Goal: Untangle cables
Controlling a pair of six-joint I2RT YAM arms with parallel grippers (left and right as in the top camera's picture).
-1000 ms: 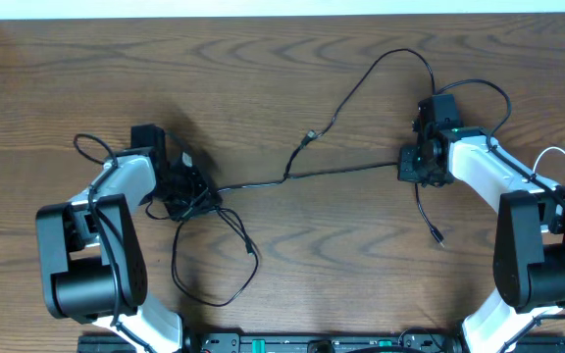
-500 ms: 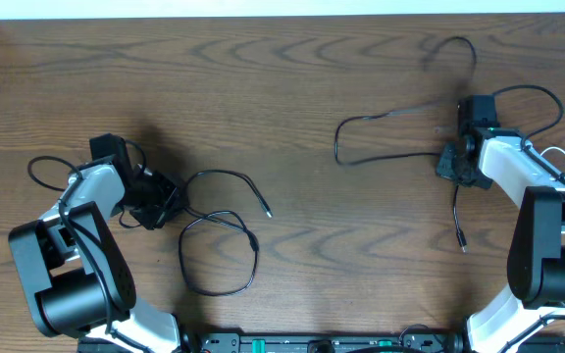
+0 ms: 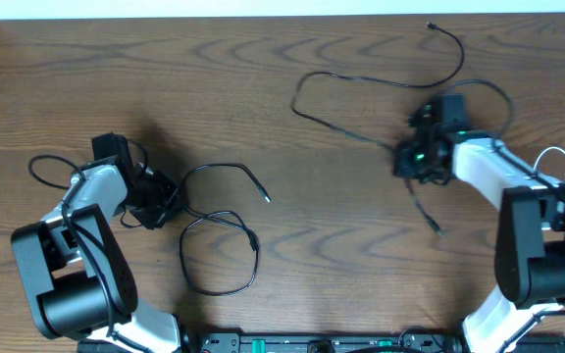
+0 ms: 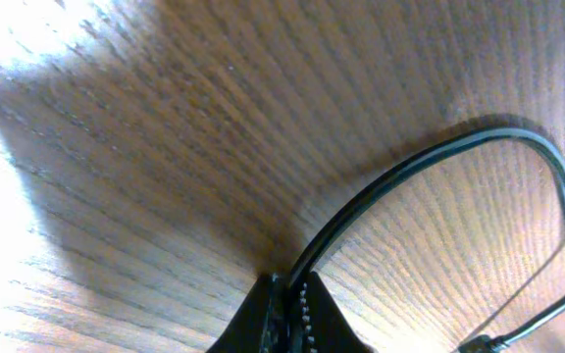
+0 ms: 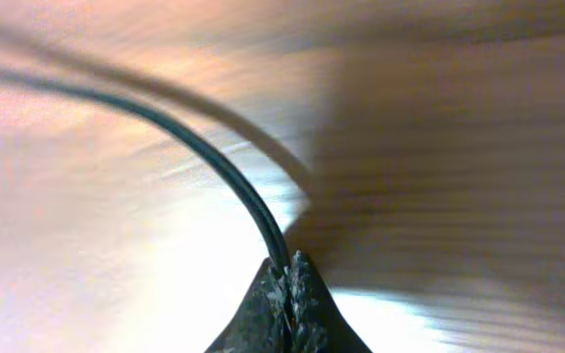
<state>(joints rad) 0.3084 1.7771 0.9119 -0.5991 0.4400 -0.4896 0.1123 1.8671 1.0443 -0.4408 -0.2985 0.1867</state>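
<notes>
Black cables parted on the wooden table (image 3: 263, 44), one in each clamped gripper.
The left gripper (image 3: 157, 204) is closed tight on the left black cable (image 3: 214, 168), which arcs out beside it to a plug and curls into a loop just below; neither has moved in the last half second. The right gripper (image 3: 412, 162), also pinched fully closed on the right black cable (image 3: 294, 101), has shifted inward since then. Its cable's loop now swings out toward the left gripper's side, the plug end lies beyond the right gripper near the far edge, and a short tail trails just in front of it, toward the near edge.
</notes>
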